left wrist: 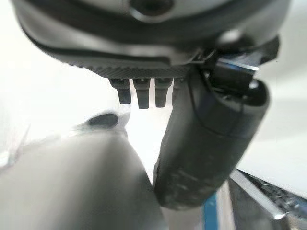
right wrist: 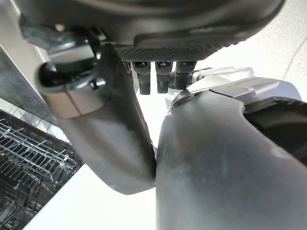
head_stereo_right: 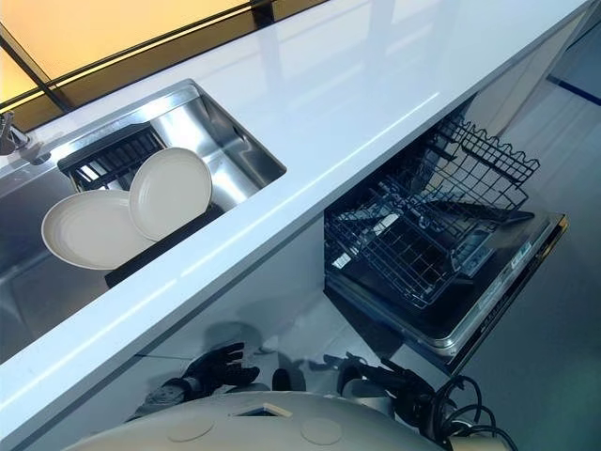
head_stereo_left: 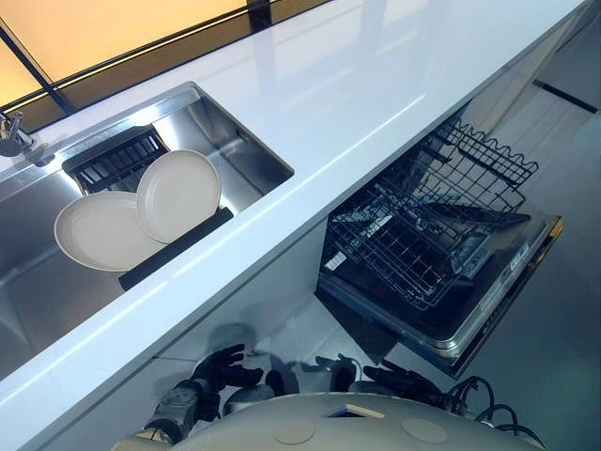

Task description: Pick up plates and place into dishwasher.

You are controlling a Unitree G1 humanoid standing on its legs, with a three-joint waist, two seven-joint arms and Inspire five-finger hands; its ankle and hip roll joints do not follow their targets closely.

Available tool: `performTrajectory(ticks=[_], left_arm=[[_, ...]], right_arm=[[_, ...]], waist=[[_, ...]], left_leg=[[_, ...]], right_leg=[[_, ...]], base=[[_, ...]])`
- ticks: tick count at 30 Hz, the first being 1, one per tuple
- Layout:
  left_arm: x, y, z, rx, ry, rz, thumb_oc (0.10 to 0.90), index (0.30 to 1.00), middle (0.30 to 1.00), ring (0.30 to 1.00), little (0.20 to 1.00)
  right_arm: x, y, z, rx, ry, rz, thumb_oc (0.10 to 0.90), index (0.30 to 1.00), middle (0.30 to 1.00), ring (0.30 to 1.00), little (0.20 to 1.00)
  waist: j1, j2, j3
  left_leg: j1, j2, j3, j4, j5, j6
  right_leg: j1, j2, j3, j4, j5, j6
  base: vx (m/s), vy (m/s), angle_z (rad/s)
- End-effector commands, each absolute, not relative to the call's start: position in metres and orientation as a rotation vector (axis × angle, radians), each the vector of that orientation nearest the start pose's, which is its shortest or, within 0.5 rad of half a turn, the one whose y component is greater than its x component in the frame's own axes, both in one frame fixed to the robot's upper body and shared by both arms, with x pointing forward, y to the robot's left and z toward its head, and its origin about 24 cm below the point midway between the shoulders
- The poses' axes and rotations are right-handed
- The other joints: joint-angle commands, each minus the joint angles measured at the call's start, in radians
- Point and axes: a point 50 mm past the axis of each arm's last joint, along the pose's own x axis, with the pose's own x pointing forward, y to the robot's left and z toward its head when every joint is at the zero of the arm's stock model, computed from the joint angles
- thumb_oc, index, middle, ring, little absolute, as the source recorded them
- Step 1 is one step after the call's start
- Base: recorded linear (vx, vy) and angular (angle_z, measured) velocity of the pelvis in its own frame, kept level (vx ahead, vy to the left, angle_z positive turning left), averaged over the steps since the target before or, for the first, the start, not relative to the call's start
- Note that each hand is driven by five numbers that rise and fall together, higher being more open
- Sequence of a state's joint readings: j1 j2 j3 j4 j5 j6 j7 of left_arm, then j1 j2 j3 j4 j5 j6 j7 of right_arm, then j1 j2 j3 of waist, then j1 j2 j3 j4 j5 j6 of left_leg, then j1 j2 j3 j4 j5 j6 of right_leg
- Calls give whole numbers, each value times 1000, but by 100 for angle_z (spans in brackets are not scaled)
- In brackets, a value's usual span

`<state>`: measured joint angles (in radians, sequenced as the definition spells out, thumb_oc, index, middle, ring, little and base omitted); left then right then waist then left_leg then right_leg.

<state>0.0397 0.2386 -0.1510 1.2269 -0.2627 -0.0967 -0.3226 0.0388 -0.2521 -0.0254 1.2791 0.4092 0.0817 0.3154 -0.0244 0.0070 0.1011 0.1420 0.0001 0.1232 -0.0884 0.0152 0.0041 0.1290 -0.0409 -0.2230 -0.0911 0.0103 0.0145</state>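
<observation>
Steel sink (head_stereo_left: 249,141): set in white counter (head_stereo_left: 376,85), dark rack (head_stereo_left: 117,160) at its back.
Plates: two cream ones in sink; flat plate (head_stereo_left: 99,232) lying low, second plate (head_stereo_left: 178,194) tilted, overlapping its edge, leaning toward rack.
Dishwasher (head_stereo_left: 488,291): below counter, door down, wire basket (head_stereo_left: 423,235) pulled out, no plates in it.
Left hand (head_stereo_left: 221,368): low beneath counter edge, fingers spread open, holding nothing.
Right hand (head_stereo_left: 399,381): low near dishwasher door, fingers relaxed, holding nothing.
</observation>
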Motion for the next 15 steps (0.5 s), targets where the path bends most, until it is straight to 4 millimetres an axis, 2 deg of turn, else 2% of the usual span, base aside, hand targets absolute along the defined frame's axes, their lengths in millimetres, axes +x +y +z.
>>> performTrajectory(ticks=[1, 4, 6, 8, 11, 15], left_arm=[[86, 195, -160, -548, 1126, -146, 800, 900, 900, 900, 900], [95, 174, -150, -851, 1062, -312, 800, 900, 900, 900, 900], [105, 162, -139, -945, 997, -486, 800, 900, 900, 900, 900], [115, 153, -127, -942, 930, -681, 800, 900, 900, 900, 900], [135, 139, -108, -818, 796, -982, 800, 900, 900, 900, 900], [168, 105, -55, -755, 478, -1423, 800, 900, 900, 900, 900]], right_arm=[[59, -234, -165, 372, 1293, -163, 800, 900, 900, 900, 900], [61, -235, -165, 376, 1290, -166, 800, 900, 900, 900, 900], [63, -236, -164, 377, 1288, -167, 800, 900, 900, 900, 900], [65, -237, -163, 375, 1286, -163, 800, 900, 900, 900, 900], [69, -240, -162, 363, 1282, -151, 800, 900, 900, 900, 900], [72, -243, -161, 348, 1276, -135, 800, 900, 900, 900, 900]], waist=[[12, 19, -23], [20, 19, -22], [25, 20, -19], [29, 22, -17], [29, 26, -11], [28, 36, -4]], left_leg=[[-26, -35, -1, 36, -99, 1], [-27, -34, -1, 31, -97, 0], [-27, -32, -1, 24, -95, -1], [-27, -31, -2, 17, -92, -1], [-27, -28, -5, 11, -92, 1], [-21, -25, -14, 1, -94, 5]], right_leg=[[-51, 26, 17, 96, -107, 44], [-52, 22, 9, 95, -103, 46], [-54, 21, 6, 94, -99, 48], [-55, 21, 6, 92, -95, 50], [-59, 23, 13, 91, -91, 52], [-57, 28, 26, 87, -88, 53]], base=[[0, 0, 0], [0, 0, 0], [0, 0, 0], [0, 0, 0], [-10, 0, 0], [-16, -3, -6]])
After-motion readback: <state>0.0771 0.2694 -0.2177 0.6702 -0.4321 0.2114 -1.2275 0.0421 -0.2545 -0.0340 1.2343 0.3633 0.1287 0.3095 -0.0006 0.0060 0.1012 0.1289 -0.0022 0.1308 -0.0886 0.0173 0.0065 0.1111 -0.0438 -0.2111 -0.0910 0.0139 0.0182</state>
